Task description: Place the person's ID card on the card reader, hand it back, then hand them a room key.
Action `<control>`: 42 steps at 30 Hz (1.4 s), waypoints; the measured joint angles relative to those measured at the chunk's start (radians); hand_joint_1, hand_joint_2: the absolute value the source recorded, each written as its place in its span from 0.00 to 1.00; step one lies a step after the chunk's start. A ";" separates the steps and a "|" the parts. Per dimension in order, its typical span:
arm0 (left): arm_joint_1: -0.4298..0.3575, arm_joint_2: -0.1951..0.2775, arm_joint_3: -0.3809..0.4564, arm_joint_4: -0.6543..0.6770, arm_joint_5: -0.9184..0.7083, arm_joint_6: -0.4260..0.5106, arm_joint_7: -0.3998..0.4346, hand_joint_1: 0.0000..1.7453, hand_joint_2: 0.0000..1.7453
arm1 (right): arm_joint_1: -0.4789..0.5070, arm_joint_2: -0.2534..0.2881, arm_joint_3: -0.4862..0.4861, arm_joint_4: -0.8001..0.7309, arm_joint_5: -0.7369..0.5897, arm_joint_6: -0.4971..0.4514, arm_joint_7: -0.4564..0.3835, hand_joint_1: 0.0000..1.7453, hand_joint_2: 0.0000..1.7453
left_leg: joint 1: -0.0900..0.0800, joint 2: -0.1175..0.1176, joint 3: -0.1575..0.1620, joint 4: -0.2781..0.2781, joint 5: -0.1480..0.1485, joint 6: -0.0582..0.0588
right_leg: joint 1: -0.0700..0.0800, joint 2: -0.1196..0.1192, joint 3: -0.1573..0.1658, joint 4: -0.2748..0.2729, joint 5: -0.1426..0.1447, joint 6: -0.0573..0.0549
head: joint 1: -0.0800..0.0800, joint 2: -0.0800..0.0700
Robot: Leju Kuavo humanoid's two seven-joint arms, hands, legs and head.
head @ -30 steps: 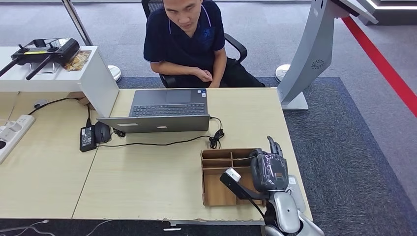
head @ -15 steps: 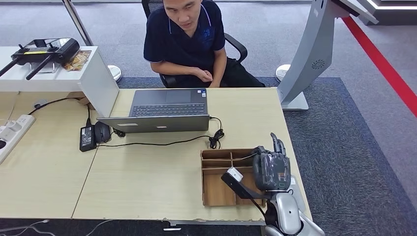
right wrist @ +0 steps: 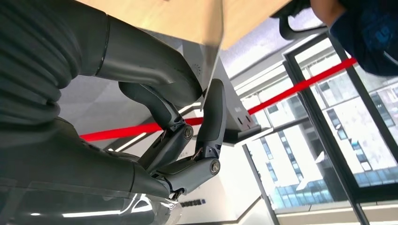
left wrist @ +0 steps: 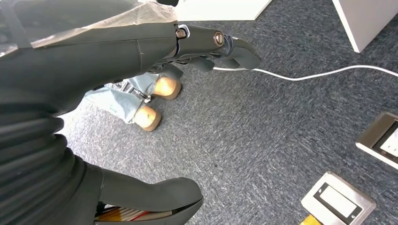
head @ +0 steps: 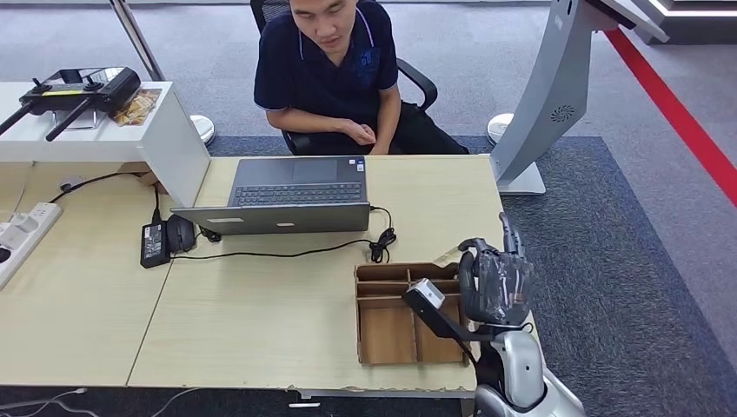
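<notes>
card [head: 447, 255] pinched by right robot hand [head: 494, 280]; wrist view shows its edge

Matt pale wood desk [head: 287, 304]; brown cardboard tray [head: 387, 334]; rough grey carpet [left wrist: 263, 122].

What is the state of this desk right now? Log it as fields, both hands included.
right hand: above the right end of the cardboard tray, fingers pinching a thin card
left hand: hanging over carpet, holding nothing
cardboard tray: near right part of the desk, split into compartments
laptop: open, keyboard toward the person
person: seated in a chair behind the desk
</notes>
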 joint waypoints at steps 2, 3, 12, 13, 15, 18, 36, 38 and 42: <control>0.000 0.000 -0.003 0.000 0.000 0.000 0.000 0.00 1.00 | 0.004 0.001 -0.023 -0.023 0.007 0.000 -0.005 1.00 1.00 | 0.000 0.000 0.000 0.000 0.000 0.000 | 0.000 0.000 0.000 0.000 0.000 0.000 | 0.000 0.000; 0.000 0.000 -0.004 0.000 0.000 0.000 0.000 0.00 1.00 | 0.005 0.001 -0.034 -0.034 0.009 0.000 -0.007 1.00 1.00 | 0.000 0.000 0.000 0.000 0.000 0.000 | 0.000 0.000 0.000 0.000 0.000 0.000 | 0.000 0.000; 0.000 -0.001 -0.012 0.000 0.000 0.000 0.000 0.00 1.00 | 0.020 0.005 -0.107 -0.105 0.021 0.000 -0.023 1.00 1.00 | 0.000 0.000 0.000 0.000 0.000 0.000 | 0.000 0.000 0.000 0.000 0.000 0.000 | 0.000 0.000; 0.000 -0.002 -0.012 0.000 -0.001 0.000 0.000 0.00 1.00 | 0.022 0.006 -0.114 -0.110 0.021 0.000 -0.025 1.00 1.00 | 0.000 0.000 0.000 0.000 0.000 0.000 | 0.000 0.000 0.000 0.000 0.000 0.000 | 0.000 0.000; 0.000 -0.002 -0.012 0.000 -0.001 0.001 0.000 0.00 1.00 | 0.027 0.007 -0.126 -0.122 0.025 0.000 -0.031 1.00 1.00 | 0.000 0.000 0.000 0.000 0.000 0.000 | 0.000 0.000 0.000 0.000 0.000 0.000 | 0.000 0.000; 0.001 -0.003 -0.013 0.000 -0.002 0.002 0.000 0.00 1.00 | 0.037 0.013 -0.140 -0.138 0.027 0.000 -0.041 1.00 1.00 | 0.000 0.000 0.000 0.000 0.000 0.000 | 0.000 0.000 0.000 0.000 0.000 0.000 | 0.000 0.000; 0.005 -0.005 -0.014 0.000 -0.004 0.003 0.000 0.00 1.00 | 0.048 0.070 -0.164 -0.149 0.012 0.000 -0.097 1.00 1.00 | 0.000 0.000 0.000 0.000 0.000 0.000 | 0.000 0.000 0.000 0.000 0.000 0.000 | 0.000 0.000; 0.005 -0.005 -0.015 0.000 -0.004 0.003 0.000 0.00 1.00 | 0.048 0.075 -0.165 -0.149 0.011 0.000 -0.101 1.00 1.00 | 0.000 0.000 0.000 0.000 0.000 0.000 | 0.000 0.000 0.000 0.000 0.000 0.000 | 0.000 0.000; 0.005 -0.005 -0.017 0.000 -0.003 0.003 0.002 0.00 1.00 | 0.048 0.083 -0.165 -0.148 0.011 0.000 -0.106 1.00 1.00 | 0.000 0.000 0.000 0.000 0.000 0.000 | 0.000 0.000 0.000 0.000 0.000 0.000 | 0.000 0.000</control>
